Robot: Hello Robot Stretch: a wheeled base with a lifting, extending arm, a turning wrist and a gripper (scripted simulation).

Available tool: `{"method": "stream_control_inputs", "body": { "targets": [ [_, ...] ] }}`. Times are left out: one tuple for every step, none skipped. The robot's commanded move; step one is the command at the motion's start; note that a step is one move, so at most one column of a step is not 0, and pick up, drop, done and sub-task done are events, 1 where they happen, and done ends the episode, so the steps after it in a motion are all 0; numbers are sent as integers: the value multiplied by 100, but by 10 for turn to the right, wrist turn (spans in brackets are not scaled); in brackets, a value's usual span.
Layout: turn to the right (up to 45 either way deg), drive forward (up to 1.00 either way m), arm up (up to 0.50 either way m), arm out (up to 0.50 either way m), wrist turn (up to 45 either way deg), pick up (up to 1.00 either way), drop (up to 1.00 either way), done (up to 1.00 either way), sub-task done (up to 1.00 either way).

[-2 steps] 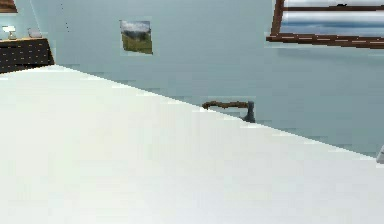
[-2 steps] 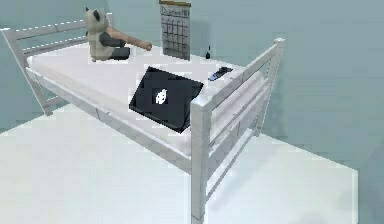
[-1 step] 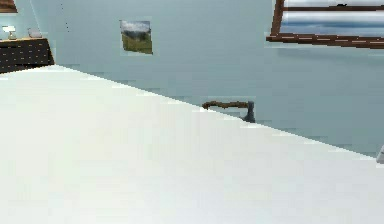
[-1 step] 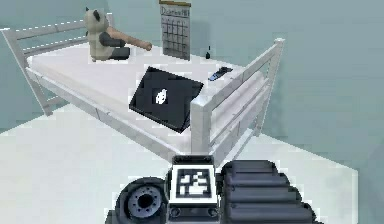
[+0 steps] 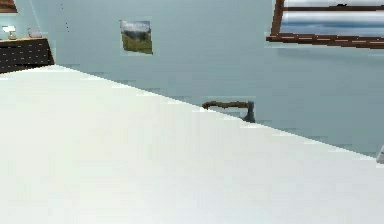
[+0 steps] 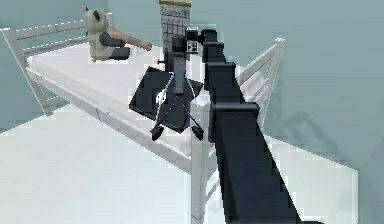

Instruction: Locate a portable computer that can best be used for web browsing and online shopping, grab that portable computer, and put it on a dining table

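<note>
Grabbing is judged in hand: the gripper [image 6: 170, 115] is seen at a dark laptop [image 6: 146, 95] by the bed [image 6: 70, 70]. Whether it is held cannot be told; lifting is called for next.

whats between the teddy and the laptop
Nothing but bare white mattress lies between the teddy and the laptop, as the arm side view shows.

I can read no words, numbers or brands here: the lined sheet [image 6: 174, 18] on the wall behind the bed [image 6: 60, 70] is illegible, like the arm's marked white squares [image 6: 190, 45].
</note>
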Motion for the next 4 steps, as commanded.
{"method": "stream_control_inputs", "body": {
  "targets": [
    [0, 0, 0, 0, 450, 0, 0, 0, 0],
    [0, 0, 0, 0, 450, 0, 0, 0, 0],
    [0, 0, 0, 0, 450, 0, 0, 0, 0],
    [0, 0, 0, 0, 360, 0, 0, 0, 0]
  ]
}}
